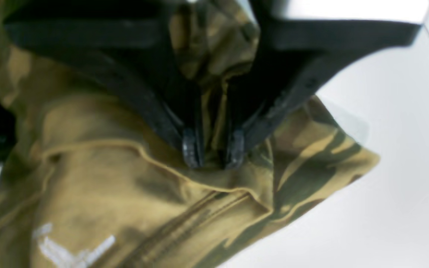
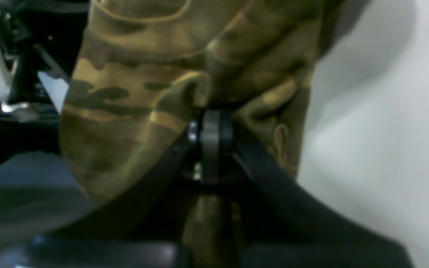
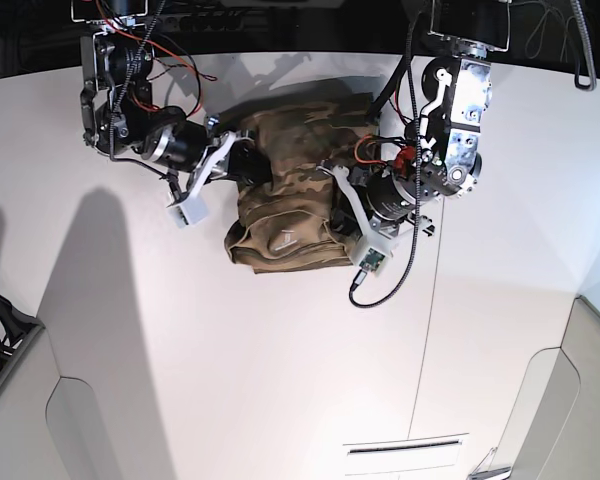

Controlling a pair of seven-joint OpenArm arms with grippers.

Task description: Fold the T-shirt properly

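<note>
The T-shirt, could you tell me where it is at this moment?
In the base view the T-shirt hangs bunched over the white table, toward the far edge near the middle, gripped between the right gripper on the view's left and the left gripper on its right.

The T-shirt (image 3: 285, 205) is soft, matt camouflage cloth with stitched seams. Each hand, left hand (image 1: 213, 152) and right hand (image 2: 211, 128), looks like dark matt plastic with ribbed tips. The bench (image 3: 230, 380) is smooth, white, faintly glossy.

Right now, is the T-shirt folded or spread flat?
Folded: the T-shirt hangs bunched in layers over the table, pinched by left claw and right claw.
</note>
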